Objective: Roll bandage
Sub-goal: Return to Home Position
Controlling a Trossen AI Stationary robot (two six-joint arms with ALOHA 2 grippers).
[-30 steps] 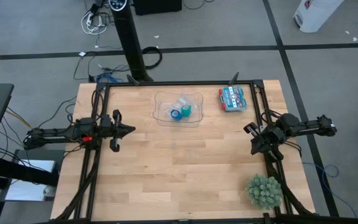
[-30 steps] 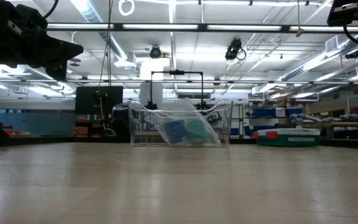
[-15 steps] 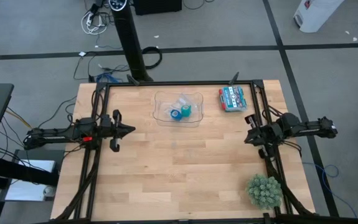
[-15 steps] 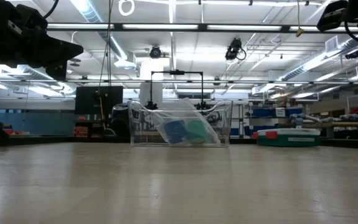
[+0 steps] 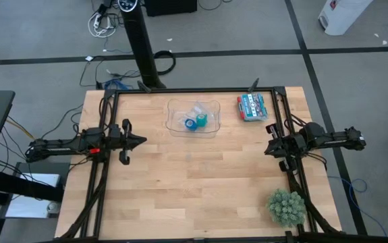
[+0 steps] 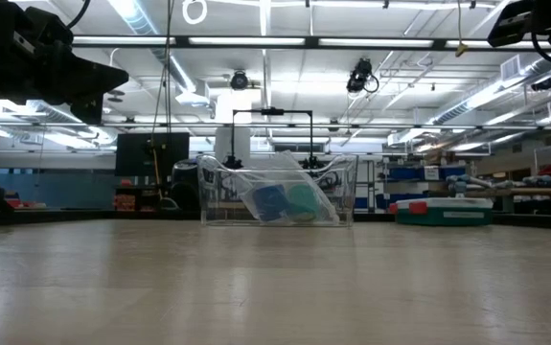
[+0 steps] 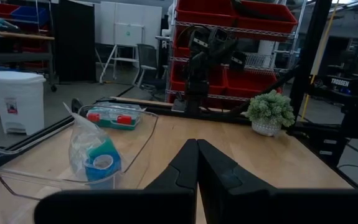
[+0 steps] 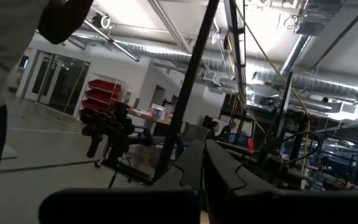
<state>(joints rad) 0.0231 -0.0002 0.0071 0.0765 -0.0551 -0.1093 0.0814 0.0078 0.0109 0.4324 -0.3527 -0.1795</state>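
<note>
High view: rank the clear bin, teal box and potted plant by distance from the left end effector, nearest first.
From the left end effector, on the left side:
1. The clear bin, top centre.
2. The teal box, top right.
3. The potted plant, bottom right corner, farthest.

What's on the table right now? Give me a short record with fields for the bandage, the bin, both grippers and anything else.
bandage: teal coil beside a blue roll, inside a clear bag
bin: transparent, holds the bag
left gripper: shut, empty, at the table left edge
right gripper: shut, empty, at the right edge
other: small box, plant
</note>
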